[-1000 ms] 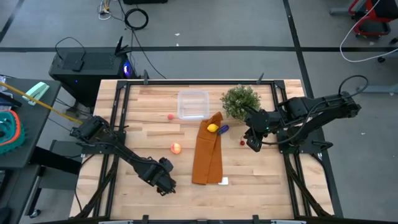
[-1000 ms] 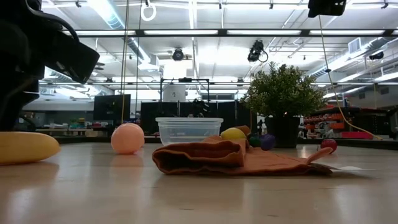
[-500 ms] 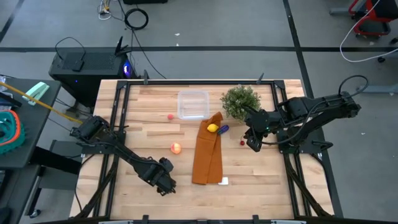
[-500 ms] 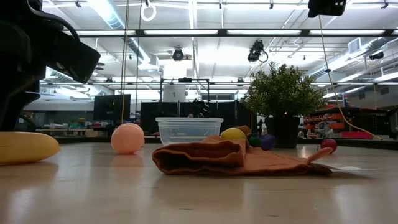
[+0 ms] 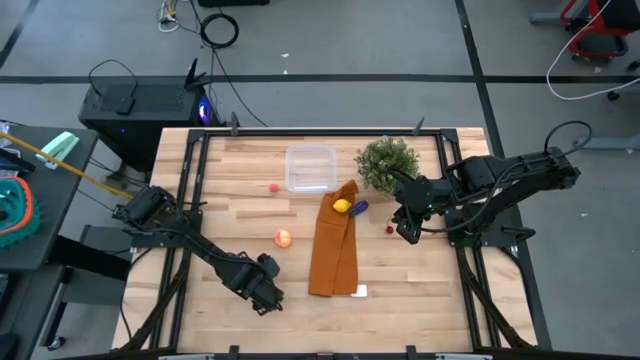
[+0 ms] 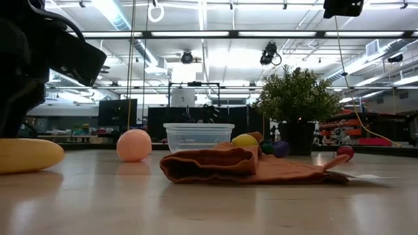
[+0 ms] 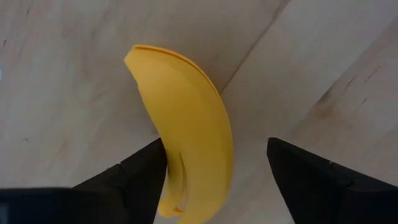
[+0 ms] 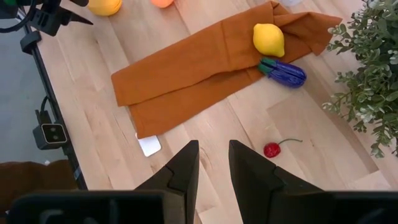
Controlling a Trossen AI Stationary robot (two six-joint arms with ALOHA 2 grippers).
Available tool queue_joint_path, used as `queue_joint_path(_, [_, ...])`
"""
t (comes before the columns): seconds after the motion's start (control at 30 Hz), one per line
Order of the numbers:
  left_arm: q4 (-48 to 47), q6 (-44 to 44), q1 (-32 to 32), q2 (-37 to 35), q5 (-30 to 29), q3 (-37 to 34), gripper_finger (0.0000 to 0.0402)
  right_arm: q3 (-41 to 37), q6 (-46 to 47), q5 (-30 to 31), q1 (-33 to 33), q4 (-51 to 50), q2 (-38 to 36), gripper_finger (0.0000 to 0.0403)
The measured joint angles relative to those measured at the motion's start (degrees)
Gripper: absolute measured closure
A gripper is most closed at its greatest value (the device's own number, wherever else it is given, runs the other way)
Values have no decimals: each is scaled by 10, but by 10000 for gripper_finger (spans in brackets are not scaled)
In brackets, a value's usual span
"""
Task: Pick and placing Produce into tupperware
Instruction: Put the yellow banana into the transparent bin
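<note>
A yellow banana [image 7: 186, 124] lies flat on the wooden table near its front left and also shows in the low view [image 6: 26, 155]. My left gripper [image 5: 265, 298] points straight down over it, open, with one finger on each side of the banana's near end [image 7: 216, 146]. My right gripper [image 5: 408, 232] hangs above the table's right side, its fingers [image 8: 214, 162] a narrow gap apart with nothing between them. The clear tupperware [image 5: 310, 167] stands at the far middle. A lemon [image 5: 342, 206] rests on the orange cloth and a purple piece [image 5: 359, 207] lies on the table at its edge. My left gripper comes at the banana from above, its fingers across the banana near one end. One finger [image 7: 146, 174] stands right against the banana's side [image 7: 177, 180]; I cannot tell whether it touches. The other finger [image 7: 311, 180] is clear of it. The banana lies on the table.
A red-orange round fruit [image 5: 283, 238] lies left of the cloth. A small red piece [image 5: 274, 187] lies left of the tupperware, and a red cherry [image 8: 272, 149] lies below my right gripper. A potted plant [image 5: 386, 162] stands at the far right.
</note>
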Motion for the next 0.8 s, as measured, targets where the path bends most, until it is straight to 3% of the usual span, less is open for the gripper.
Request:
queue_joint_path(0.53, [0,8,0,0,-2,0,225,0,0,0,0,0,0,308])
queue_joint_path(0.8, [0,8,0,-1,-9,0,239,0,0,0,0,0,0,308])
